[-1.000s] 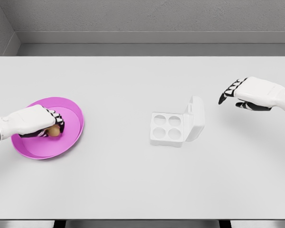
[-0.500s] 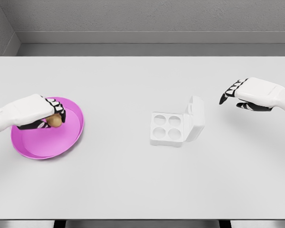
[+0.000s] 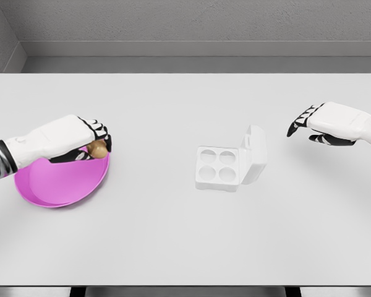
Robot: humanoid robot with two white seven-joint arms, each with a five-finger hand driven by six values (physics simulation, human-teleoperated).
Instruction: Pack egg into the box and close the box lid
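Note:
A brown egg (image 3: pixel 98 148) is held in my left hand (image 3: pixel 97 143), fingers curled around it, just above the right rim of the pink bowl (image 3: pixel 52 184). The white egg box (image 3: pixel 221 167) sits at mid-table with its lid (image 3: pixel 254 153) standing open on the right side; its four cups show nothing inside. My right hand (image 3: pixel 300 126) hovers to the right of the box, well apart from it, fingers relaxed and holding nothing.
The white table (image 3: pixel 173 235) spreads wide around the bowl and box. A grey wall (image 3: pixel 185 25) runs along the far edge.
My left hand has lifted the egg out of the bowl and carried it right and up, toward the bowl's right rim. The right hand has barely shifted.

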